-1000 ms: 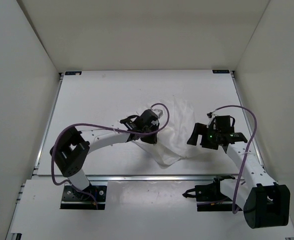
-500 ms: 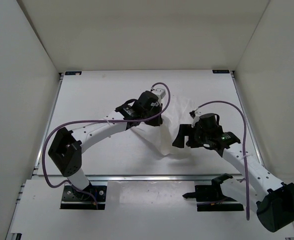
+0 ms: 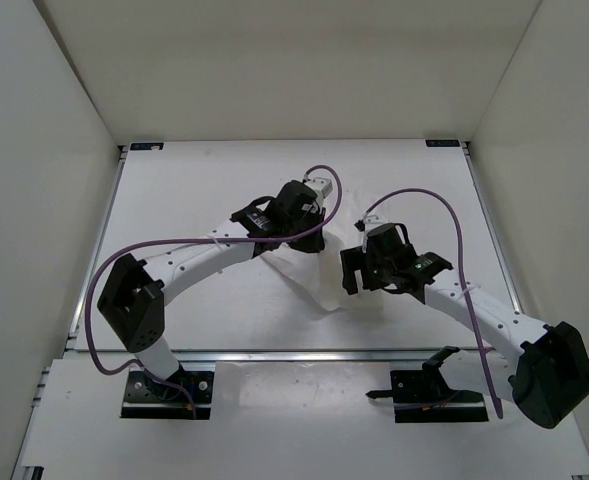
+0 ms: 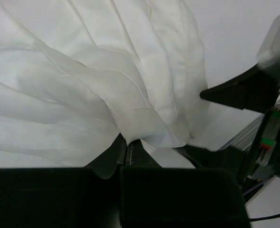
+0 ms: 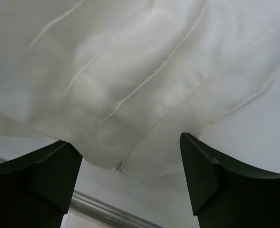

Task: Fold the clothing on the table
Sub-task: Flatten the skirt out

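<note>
White garment bunched near centre of surface, slightly toward near edge, between both arms. Left tool clamped together on hem fold; cloth fans away in pleats. Right tool fingers wide apart, facing garment's drooping edge; contact with cloth unclear.

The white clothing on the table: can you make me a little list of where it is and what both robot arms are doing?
clothing: white, creased, bunched up between the two arms
place: on the white table
left arm: jaws shut, pinching a fold of the clothing
right arm: jaws open on either side of the clothing's edge, not gripping it
folding: not neat yet
</note>
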Robot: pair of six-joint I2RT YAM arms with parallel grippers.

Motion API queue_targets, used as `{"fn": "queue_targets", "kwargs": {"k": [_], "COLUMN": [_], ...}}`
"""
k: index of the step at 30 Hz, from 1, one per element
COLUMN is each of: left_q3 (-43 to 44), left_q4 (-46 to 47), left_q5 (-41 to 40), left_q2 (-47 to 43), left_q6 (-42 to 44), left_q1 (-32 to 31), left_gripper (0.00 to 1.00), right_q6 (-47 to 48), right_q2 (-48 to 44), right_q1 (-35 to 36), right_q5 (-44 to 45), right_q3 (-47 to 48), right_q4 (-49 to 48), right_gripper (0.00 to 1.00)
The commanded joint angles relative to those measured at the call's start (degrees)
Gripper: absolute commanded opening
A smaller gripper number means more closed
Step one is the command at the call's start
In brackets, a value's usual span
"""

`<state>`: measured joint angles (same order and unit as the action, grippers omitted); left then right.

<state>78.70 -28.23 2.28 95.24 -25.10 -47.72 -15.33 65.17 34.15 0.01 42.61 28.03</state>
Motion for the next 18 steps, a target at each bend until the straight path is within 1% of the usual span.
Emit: {"fn": "queue_targets", "kwargs": {"k": [1, 2, 3, 4, 6, 7, 9, 10, 12, 14, 15, 16, 18], "left_q3": [-1.09, -1.44, -1.79, -1.79, -2.23, -2.93, -3.46, -4.24, -5.65, -7.93, -8.55, -9.78, -11.45], "left_q4": [0.54, 0.72, 1.07, 0.98, 0.81, 0.55, 1.24, 1.51, 1.95, 2.82, 3.52, 4.05, 4.15], "left_q5": [2.28, 2.63, 2.72, 3.33, 3.51, 3.78, 4.48, 4.66, 5.01, 5.1, 5.1, 5.01, 2.47], "left_q2": [-4.01, -4.01, -4.36, -4.36, -4.71, -4.8, -5.59, -5.94, -6.38, -7.0, -7.17, -7.18, -6.57], "left_q6": [-0.56, -1.0, -1.09, -1.26, -1.53, -1.79, -2.32, -2.58, -3.02, -3.46, -3.81, -3.47, -3.11], "left_q1": [0.44, 0.27, 0.0, 0.44, -0.35, -0.18, -0.26, -0.35, -0.09, -0.61, -1.05, -1.4, -3.94], "left_gripper": [0.0, 0.0, 0.0, 0.0, 0.0, 0.0, 0.0, 0.0, 0.0, 0.0, 0.03, 0.12, 0.26], "right_q6": [2.23, 2.32, 2.59, 3.11, 3.11, 3.2, 2.94, 2.85, 3.03, 2.94, 2.85, 2.85, 2.15], "right_q2": [-1.44, -1.1, -1.36, -1.36, -0.57, -0.13, 1.01, 1.71, 2.5, 2.42, 2.77, 2.34, 2.34], "right_q1": [-1.37, -0.67, -0.67, -0.67, -1.19, -1.98, -2.42, -2.25, -2.42, -2.42, -2.07, -2.85, -3.29], "right_q5": [7.28, 9.63, 10.7, 11.49, 11.16, 11.24, 12.55, 12.73, 12.22, 12.12, 11.86, 11.68, 9.41], "right_q3": [1.34, 0.73, 0.37, -0.07, -0.86, -1.3, -1.21, -1.47, -1.39, -1.57, -1.39, -1.48, -0.69], "right_q4": [-5.16, -5.27, -6.14, -6.67, -7.63, -8.08, -8.08, -8.25, -8.43, -8.35, -8.52, -8.43, -8.34], "right_gripper": [0.77, 0.74, 0.72, 0.68, 0.59, 0.5, 0.23, 0.18, 0.01, 0.0, 0.0, 0.0, 0.0]}}
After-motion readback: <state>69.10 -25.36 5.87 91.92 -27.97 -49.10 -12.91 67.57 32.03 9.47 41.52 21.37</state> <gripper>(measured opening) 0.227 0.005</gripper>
